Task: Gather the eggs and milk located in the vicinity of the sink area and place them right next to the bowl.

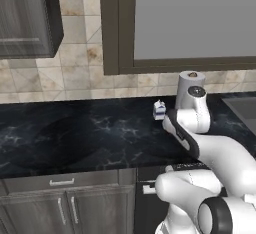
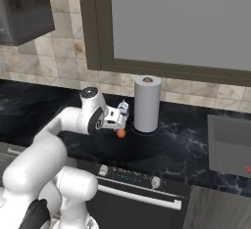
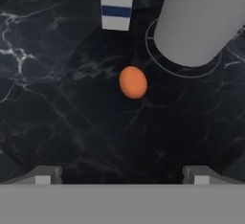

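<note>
A small orange-brown egg (image 3: pixel 133 82) lies on the black marble counter (image 3: pixel 48 98), ahead of my open gripper (image 3: pixel 122 175). The fingertips (image 3: pixel 45 175) stand wide apart with nothing between them. Beyond the egg stands the milk (image 3: pixel 116 5), a white carton with a dark blue label. From the right base view, the gripper (image 2: pixel 117 121) hangs just above the egg (image 2: pixel 120 133), with the milk (image 2: pixel 123 107) partly behind the hand. The milk (image 1: pixel 159 110) also stands next to my arm in the left base view. The sink (image 2: pixel 230 145) is to the right. The bowl is out of view.
A tall white paper-towel roll (image 2: pixel 147 103) stands upright right of the egg and milk, close to the hand; it is also seen as paper-towel roll (image 3: pixel 201 17). A tiled wall and window frame (image 2: pixel 98 61) back the counter. Drawers and cabinet doors (image 1: pixel 65 203) run below the edge.
</note>
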{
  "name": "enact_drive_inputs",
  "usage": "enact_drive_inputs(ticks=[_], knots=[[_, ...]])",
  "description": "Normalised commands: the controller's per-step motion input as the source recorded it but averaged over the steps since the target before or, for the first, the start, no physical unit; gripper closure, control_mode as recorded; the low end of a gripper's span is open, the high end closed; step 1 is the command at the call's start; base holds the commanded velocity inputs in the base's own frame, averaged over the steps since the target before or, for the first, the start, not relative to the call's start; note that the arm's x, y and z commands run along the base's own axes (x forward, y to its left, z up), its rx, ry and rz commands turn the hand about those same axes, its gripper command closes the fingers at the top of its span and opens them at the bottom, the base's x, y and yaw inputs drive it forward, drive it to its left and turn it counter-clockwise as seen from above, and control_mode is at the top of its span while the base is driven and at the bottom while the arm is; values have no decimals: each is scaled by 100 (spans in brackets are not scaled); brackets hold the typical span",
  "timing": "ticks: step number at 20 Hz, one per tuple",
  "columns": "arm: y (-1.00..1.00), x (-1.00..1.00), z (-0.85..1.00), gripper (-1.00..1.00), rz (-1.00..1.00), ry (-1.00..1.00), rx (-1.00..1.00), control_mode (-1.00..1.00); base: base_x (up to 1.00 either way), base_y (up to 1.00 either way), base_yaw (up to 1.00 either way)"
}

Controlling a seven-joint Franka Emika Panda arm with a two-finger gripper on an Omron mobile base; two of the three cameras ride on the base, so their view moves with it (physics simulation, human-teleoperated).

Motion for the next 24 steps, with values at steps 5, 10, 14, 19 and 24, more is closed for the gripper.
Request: enact_drive_inputs(ticks=[5,10,14,19,24], knots=[[-2,15,-18,-100,0,0,0,-100,0,0,0],[-7,22,-3,-100,0,0,0,-100,0,0,0],[-12,23,0,-100,0,0,0,-100,0,0,0],[-5,13,-7,-100,1,6,0,-100,0,0,0],[0,9,-19,-100,4,11,0,-100,0,0,0]])
